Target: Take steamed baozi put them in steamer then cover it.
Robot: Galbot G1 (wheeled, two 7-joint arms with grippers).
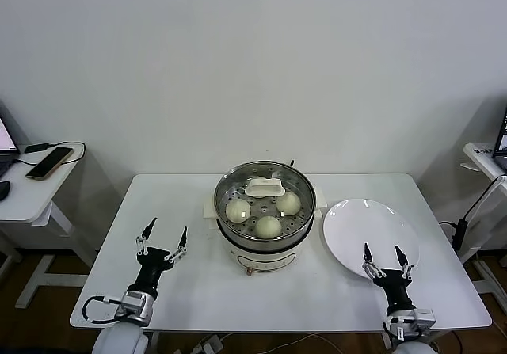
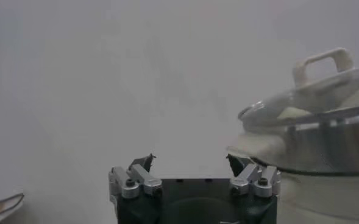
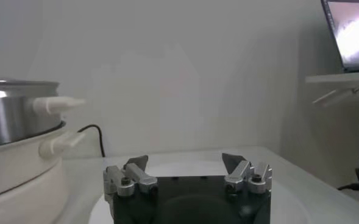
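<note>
The steamer (image 1: pixel 264 211), a shiny steel pot on a white base, stands mid-table. A clear lid with a white handle (image 1: pixel 264 186) sits on it. Three off-white baozi show through it (image 1: pixel 238 210) (image 1: pixel 268 226) (image 1: pixel 287 203); a fourth is hidden. My left gripper (image 1: pixel 162 239) is open and empty, high over the table left of the steamer. My right gripper (image 1: pixel 385 257) is open and empty at the front edge of the empty white plate (image 1: pixel 368 231). The left wrist view shows the left gripper (image 2: pixel 190 163), the steamer (image 2: pixel 325 146) and the lid handle (image 2: pixel 322 64). The right wrist view shows the right gripper (image 3: pixel 184 161) and the steamer (image 3: pixel 11 119).
A side desk (image 1: pixel 24 192) with a phone (image 1: pixel 49 162) and cable stands at the left. Another desk (image 1: pixel 485 157) with a laptop stands at the right. The steamer's cord (image 3: pixel 94 137) runs behind it. The white table (image 1: pixel 198 291) extends under the grippers.
</note>
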